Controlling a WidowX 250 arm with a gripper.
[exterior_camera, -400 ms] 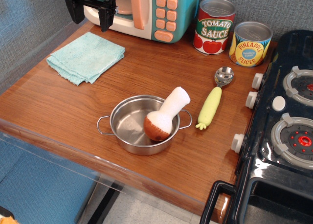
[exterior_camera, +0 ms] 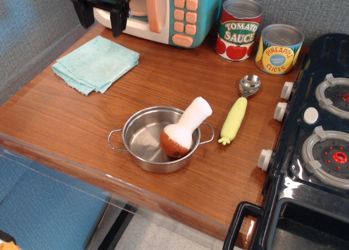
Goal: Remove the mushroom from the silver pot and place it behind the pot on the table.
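Gripper [exterior_camera: 101, 18]: edged slightly downward, jaws wide, empty; should descend over mushroom [exterior_camera: 184, 129] stem leaning on silver pot [exterior_camera: 158, 139] rim

Centre: silver pot [exterior_camera: 147, 143] on table [exterior_camera: 180, 75]; mushroom [exterior_camera: 184, 129] stem leans over rim toward 1 o'clock.
12 o'clock of pot: bare wood, open up to toy microwave [exterior_camera: 163, 12].
10 o'clock: folded cloth [exterior_camera: 95, 63], low.
2 o'clock: spoon [exterior_camera: 240, 111] just beside pot.
1 o'clock, far: two cans [exterior_camera: 259, 37].
3 o'clock: stove [exterior_camera: 311, 146] blocks.
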